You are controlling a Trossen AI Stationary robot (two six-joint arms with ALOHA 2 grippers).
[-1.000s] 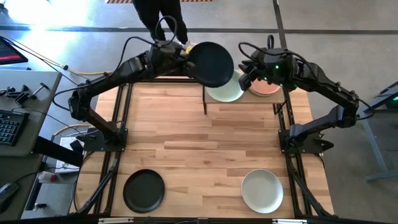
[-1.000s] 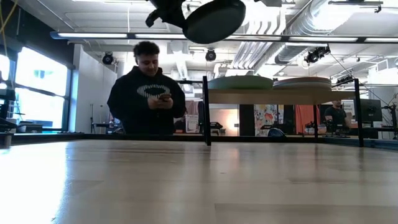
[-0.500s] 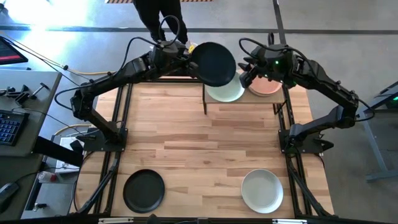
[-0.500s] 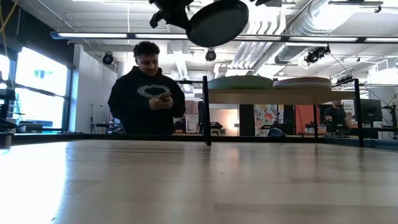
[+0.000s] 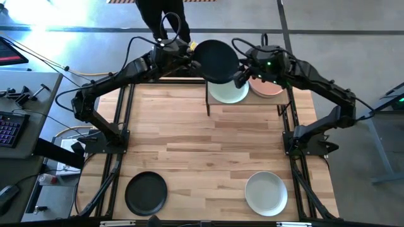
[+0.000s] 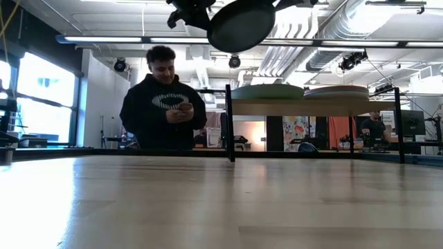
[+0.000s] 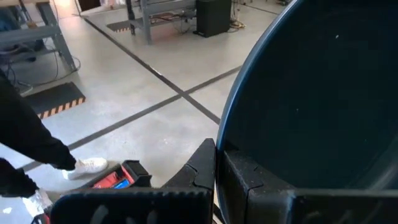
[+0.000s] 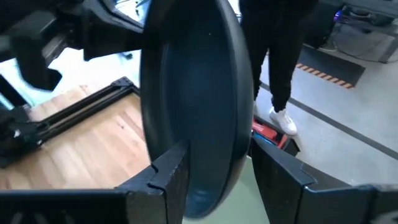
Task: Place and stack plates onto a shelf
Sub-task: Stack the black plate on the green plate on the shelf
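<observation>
Left claw (image 5: pixel 191 55): clamped on rim of dark teal plate (image 5: pixel 216 62), held aloft over the shelf (image 6: pixel 304 107) at table's (image 5: pixel 214 157) far edge. Right claw (image 5: pixel 241 77): fingers (image 8: pixel 169 180) apart, straddling the same plate's opposite rim. Shelf carries pale green plate (image 5: pixel 228 93) and peach plate (image 5: pixel 270 89). Table's near edge: black plate (image 5: pixel 146 193), off-white plate (image 5: pixel 266 193).
</observation>
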